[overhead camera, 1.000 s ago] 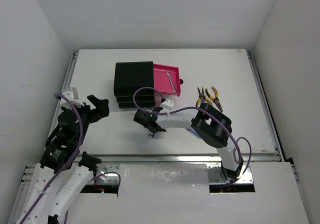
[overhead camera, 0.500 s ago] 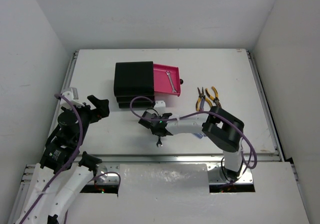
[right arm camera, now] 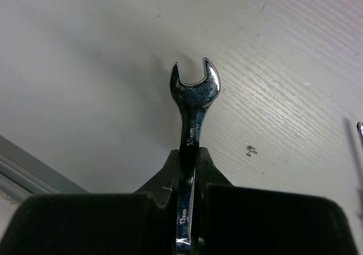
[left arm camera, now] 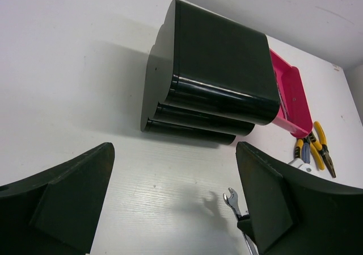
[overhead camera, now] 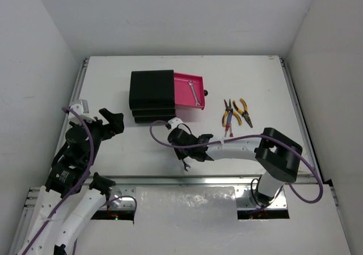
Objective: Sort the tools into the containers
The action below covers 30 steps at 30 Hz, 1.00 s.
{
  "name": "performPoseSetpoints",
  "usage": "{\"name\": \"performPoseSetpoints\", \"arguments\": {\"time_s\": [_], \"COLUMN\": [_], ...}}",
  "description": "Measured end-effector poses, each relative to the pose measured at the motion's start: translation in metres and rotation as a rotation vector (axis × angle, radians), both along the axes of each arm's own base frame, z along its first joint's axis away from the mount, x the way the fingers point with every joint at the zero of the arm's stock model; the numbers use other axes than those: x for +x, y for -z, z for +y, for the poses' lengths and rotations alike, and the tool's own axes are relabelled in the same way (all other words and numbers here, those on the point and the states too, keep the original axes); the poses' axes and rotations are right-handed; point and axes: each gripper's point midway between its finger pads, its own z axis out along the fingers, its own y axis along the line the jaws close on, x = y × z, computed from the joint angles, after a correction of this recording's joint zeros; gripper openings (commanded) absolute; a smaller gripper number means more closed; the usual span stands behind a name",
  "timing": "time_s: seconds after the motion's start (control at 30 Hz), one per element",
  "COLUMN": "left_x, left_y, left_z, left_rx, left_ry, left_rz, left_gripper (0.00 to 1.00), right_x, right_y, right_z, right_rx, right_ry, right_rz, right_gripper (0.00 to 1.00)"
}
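Right gripper (right arm camera: 189,155) clamps the silver wrench (right arm camera: 194,93) (open-end head jutting out ahead).

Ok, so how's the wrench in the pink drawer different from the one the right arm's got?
The wrench in the drawer lies loose and flat on the floor of the open pink drawer; the held wrench is pinched by its shank between the fingers of the right gripper. The wrench in the drawer is already sorted; the held wrench is out over the table, open end poking past the fingers. Both are silver.
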Motion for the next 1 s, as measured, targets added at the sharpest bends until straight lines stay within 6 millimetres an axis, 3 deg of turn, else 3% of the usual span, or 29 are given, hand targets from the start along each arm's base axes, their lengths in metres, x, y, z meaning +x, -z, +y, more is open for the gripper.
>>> {"name": "performPoseSetpoints", "arguments": {"time_s": [0.13, 0.27, 0.43, 0.53, 0.67, 0.83, 0.93, 1.0], "left_x": [0.0, 0.0, 0.0, 0.0, 0.0, 0.0, 0.0, -0.001], "left_y": [0.0, 0.0, 0.0, 0.0, 0.0, 0.0, 0.0, -0.002], "left_z": [0.0, 0.0, 0.0, 0.0, 0.001, 0.002, 0.002, 0.004], "left_rx": [0.0, 0.0, 0.0, 0.0, 0.001, 0.002, 0.002, -0.002], "left_ry": [0.0, 0.0, 0.0, -0.001, -0.004, -0.009, -0.013, -0.018], "left_rz": [0.0, 0.0, 0.0, 0.0, 0.0, 0.0, -0.003, -0.011], "left_gripper": [0.87, 0.87, 0.87, 0.87, 0.87, 0.87, 0.87, 0.88], "right_x": [0.003, 0.005, 0.013, 0.03, 0.079, 0.15, 0.187, 0.206], "right_y": [-0.013, -0.04, -0.101, -0.154, -0.205, -0.246, -0.252, -0.243], "right_z": [0.003, 0.002, 0.001, 0.002, -0.012, -0.04, -0.041, -0.042], "right_rx": [0.017, 0.058, 0.129, 0.177, 0.209, 0.148, 0.109, 0.081], "right_ry": [-0.031, -0.065, -0.12, -0.131, -0.092, -0.075, -0.117, -0.145], "right_rz": [-0.035, -0.091, -0.235, -0.35, -0.464, -0.602, -0.647, -0.655], "right_gripper": [0.0, 0.0, 0.0, 0.0, 0.0, 0.0, 0.0, 0.0]}}
